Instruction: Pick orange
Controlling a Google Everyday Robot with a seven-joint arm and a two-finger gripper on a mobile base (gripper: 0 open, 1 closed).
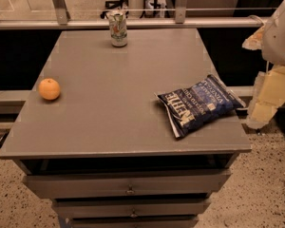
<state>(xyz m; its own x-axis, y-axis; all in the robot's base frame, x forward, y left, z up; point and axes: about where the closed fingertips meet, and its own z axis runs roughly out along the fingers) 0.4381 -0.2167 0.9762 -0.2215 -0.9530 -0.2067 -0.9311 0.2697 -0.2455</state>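
Observation:
The orange (pixel 49 89) is a small round fruit resting on the left side of the grey tabletop (pixel 118 94), close to the left edge. My gripper (pixel 267 101) hangs beyond the table's right edge, below the white arm housing (pixel 281 32), far from the orange and well above tabletop height. It holds nothing that I can see.
A blue chip bag (pixel 199 103) lies on the right side of the table, next to the gripper. A crumpled drink can (pixel 118 29) stands at the back middle. Drawers (pixel 128 184) sit under the tabletop. A railing (pixel 133 23) runs behind the table.

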